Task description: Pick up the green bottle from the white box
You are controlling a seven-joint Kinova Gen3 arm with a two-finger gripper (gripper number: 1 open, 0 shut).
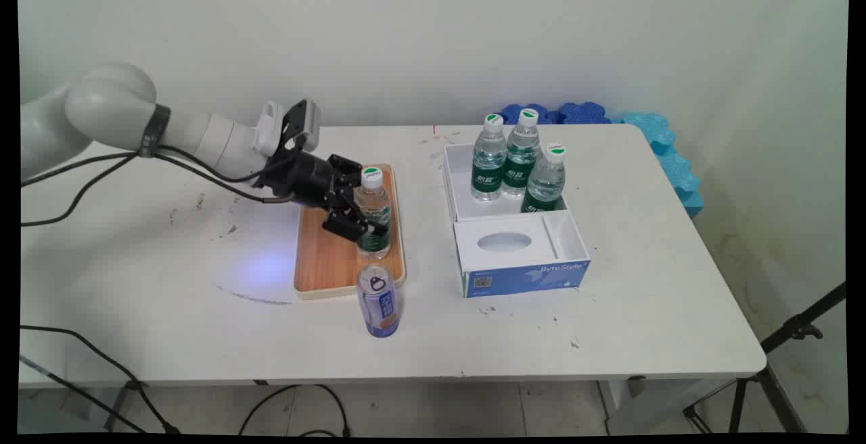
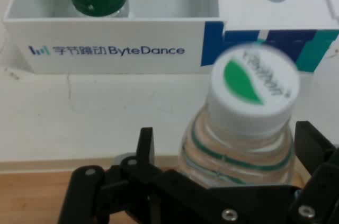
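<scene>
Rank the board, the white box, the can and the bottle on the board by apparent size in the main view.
1. White box.
2. Board, slightly smaller in view, partly hidden by the gripper.
3. Bottle and can: about alike; the can stands nearer the camera, so unranked.

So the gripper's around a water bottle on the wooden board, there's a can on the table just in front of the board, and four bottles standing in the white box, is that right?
Not quite: the white box holds three bottles, not four, as the main view shows. The rest stands: the gripper is around a water bottle on the wooden board, and the can stands on the table just in front of the board.
</scene>
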